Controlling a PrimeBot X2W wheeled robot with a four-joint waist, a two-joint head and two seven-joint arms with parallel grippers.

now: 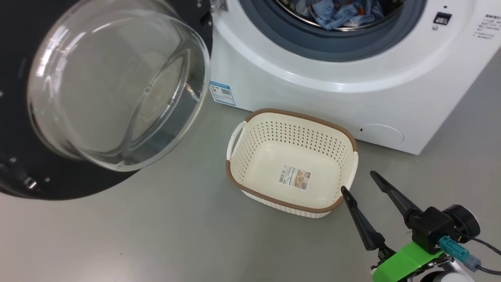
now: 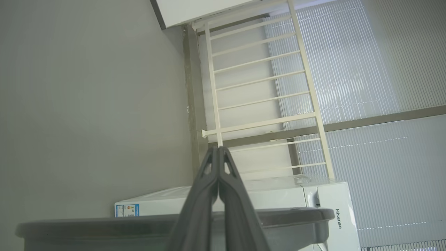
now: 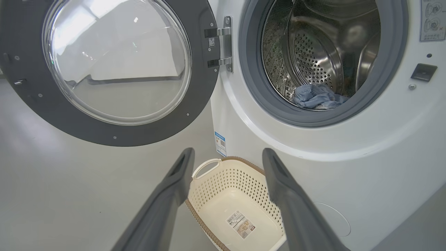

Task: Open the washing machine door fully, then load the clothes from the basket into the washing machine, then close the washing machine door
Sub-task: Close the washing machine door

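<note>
The washing machine door (image 1: 58, 117) (image 3: 111, 66) stands swung wide to the left, its glass bowl bulging toward me. Blue clothes (image 1: 340, 13) (image 3: 315, 97) lie in the steel drum of the white washing machine (image 1: 313, 86) (image 3: 383, 157). On the floor before it sits the cream basket (image 1: 291, 129) (image 3: 223, 181), nothing in it but the paper label on its floor. My right gripper (image 1: 358, 182) (image 3: 228, 153) hovers open by the basket's near right corner, holding nothing. My left gripper (image 2: 218, 149) is shut and empty, raised past the door's dark edge (image 2: 299, 216).
Grey floor spreads to the left and front of the basket. The left wrist view takes in a white railing (image 2: 264, 87), window blinds and the machine's side (image 2: 334, 216).
</note>
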